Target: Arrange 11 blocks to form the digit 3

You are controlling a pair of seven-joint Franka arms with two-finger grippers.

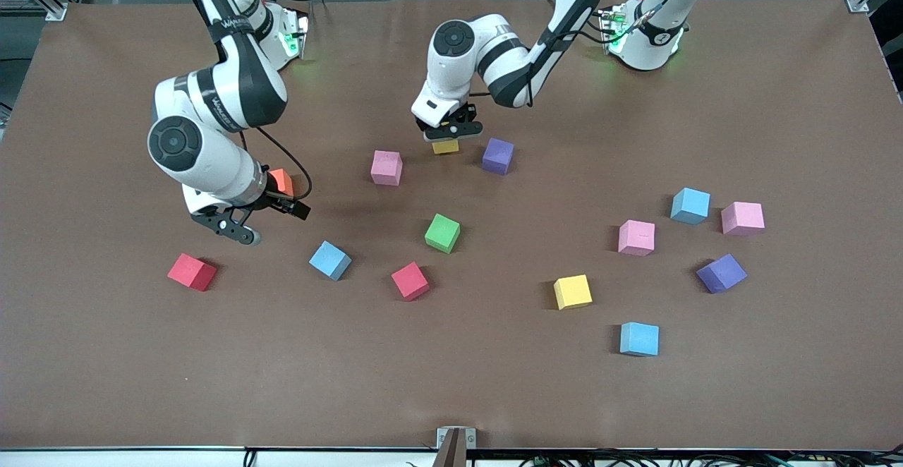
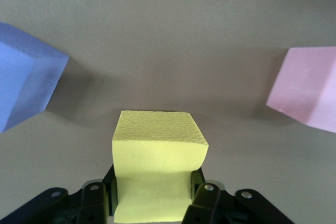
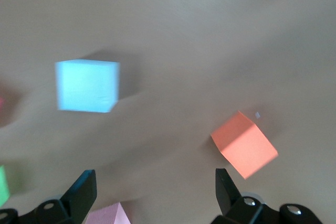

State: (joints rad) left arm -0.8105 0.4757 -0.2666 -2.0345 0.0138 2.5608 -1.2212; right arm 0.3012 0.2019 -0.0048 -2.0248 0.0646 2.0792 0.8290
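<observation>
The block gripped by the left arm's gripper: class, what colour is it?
Yellow: the block sits pinched in the left gripper, clearest in the left wrist view.

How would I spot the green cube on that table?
Start at the middle of the brown table. The green block sits there, nearer the front camera than the pink block and purple block. It is the only green cube.

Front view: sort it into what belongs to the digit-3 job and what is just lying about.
Job: fourteen scattered blocks, three more than needed; yellow block in the shut left gripper, between a pink block and a purple block; open right gripper over the table by the orange block.
Lying about: metal bracket on the table edge nearest the camera.
</observation>
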